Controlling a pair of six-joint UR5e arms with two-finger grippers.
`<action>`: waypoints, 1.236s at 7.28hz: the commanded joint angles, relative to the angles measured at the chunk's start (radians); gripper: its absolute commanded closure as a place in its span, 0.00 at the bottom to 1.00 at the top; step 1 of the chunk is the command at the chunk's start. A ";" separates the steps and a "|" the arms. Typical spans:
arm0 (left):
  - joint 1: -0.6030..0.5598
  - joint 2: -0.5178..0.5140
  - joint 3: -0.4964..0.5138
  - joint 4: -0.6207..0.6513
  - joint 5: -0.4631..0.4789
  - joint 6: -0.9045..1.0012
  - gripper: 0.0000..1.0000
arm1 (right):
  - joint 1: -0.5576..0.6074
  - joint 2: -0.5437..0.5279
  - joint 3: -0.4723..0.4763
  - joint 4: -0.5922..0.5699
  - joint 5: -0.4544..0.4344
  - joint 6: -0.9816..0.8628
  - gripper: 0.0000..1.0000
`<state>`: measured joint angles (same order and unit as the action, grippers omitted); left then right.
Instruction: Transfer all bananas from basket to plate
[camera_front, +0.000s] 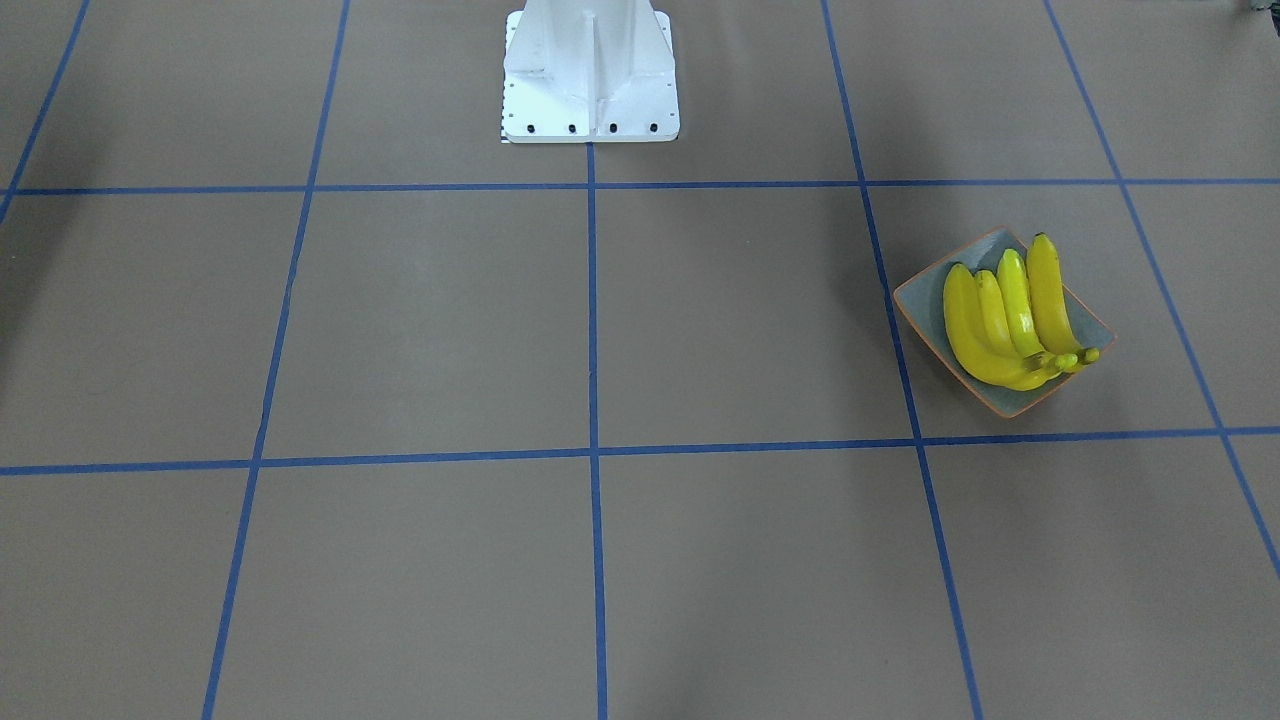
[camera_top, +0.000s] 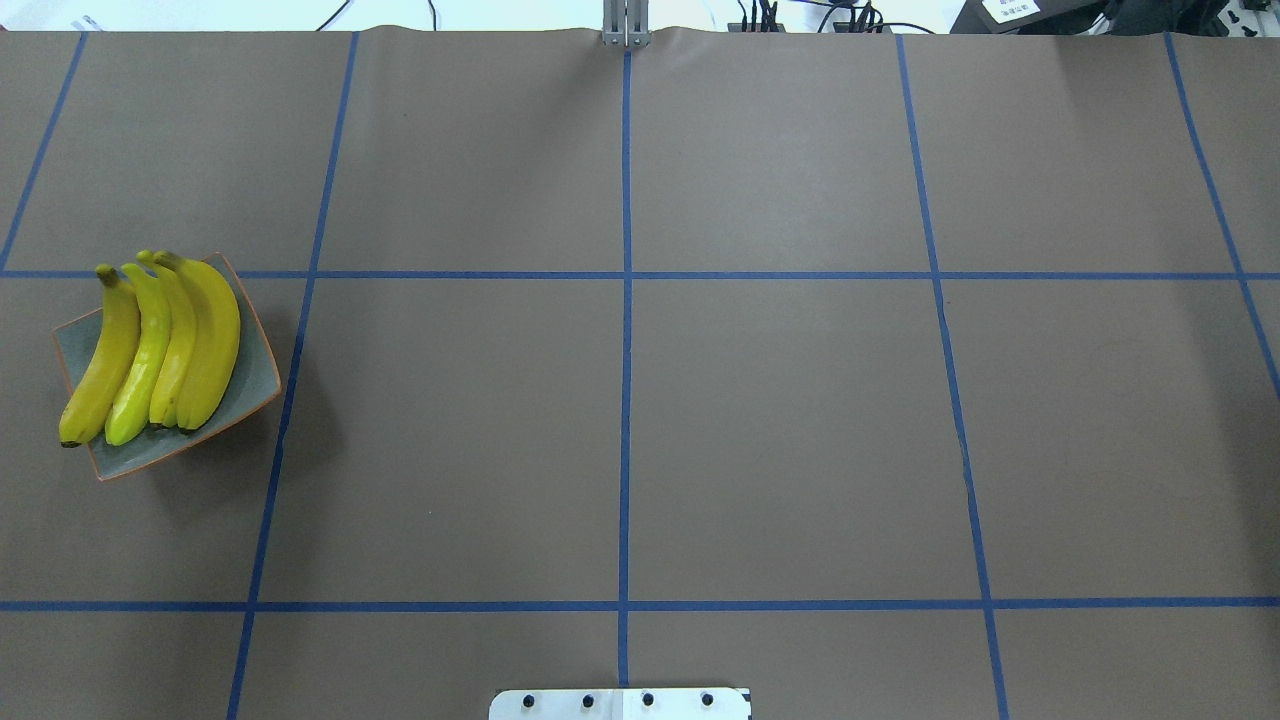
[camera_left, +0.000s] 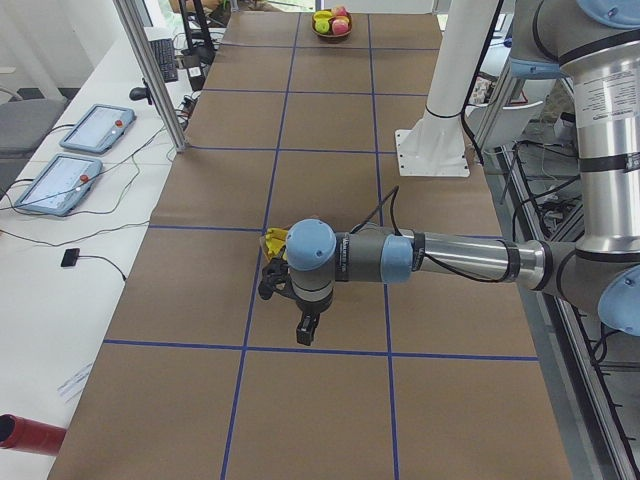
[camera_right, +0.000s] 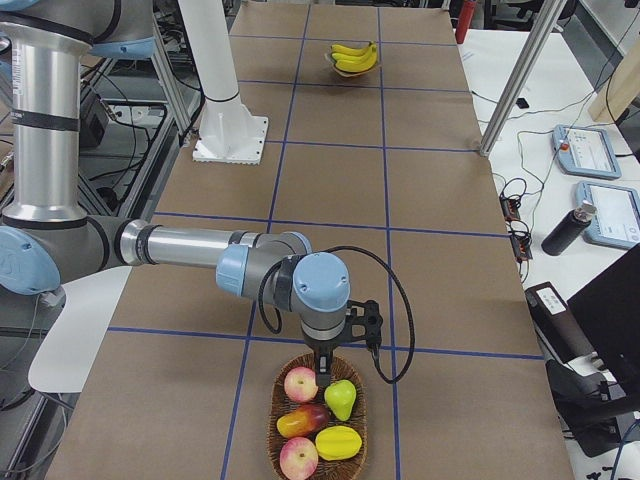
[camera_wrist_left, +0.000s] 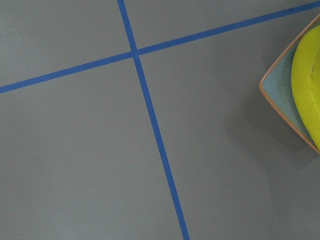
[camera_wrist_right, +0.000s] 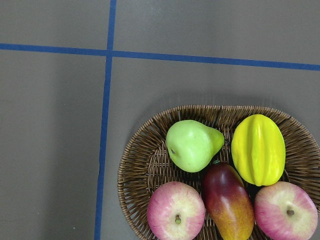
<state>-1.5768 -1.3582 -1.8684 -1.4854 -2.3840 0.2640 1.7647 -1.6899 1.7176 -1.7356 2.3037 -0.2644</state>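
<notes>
Left gripper (camera_left: 306, 330), spread or pressed together I cannot tell, hangs near the plate (camera_top: 250, 395) of bananas (camera_top: 190, 340) on the brown, blue-taped table (camera_top: 780, 430).

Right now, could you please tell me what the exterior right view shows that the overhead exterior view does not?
Only exterior right: the basket holding apples and a pear, with the right arm reaching over it. Only overhead: the four bananas told apart singly, and the plate with its orange rim. Both: the bananas lying on the plate, the white base and the blue tape lines.
</notes>
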 joint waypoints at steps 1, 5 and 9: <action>-0.003 0.021 -0.003 -0.001 0.000 0.000 0.00 | -0.060 0.033 0.010 0.001 -0.001 0.097 0.00; -0.017 0.066 -0.003 0.001 0.009 0.001 0.00 | -0.099 0.038 0.053 0.001 0.000 0.160 0.00; -0.022 0.086 0.006 0.001 0.038 0.001 0.00 | -0.099 0.036 0.050 0.001 -0.007 0.160 0.00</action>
<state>-1.5979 -1.2735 -1.8648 -1.4850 -2.3474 0.2654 1.6660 -1.6534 1.7674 -1.7349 2.2982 -0.1044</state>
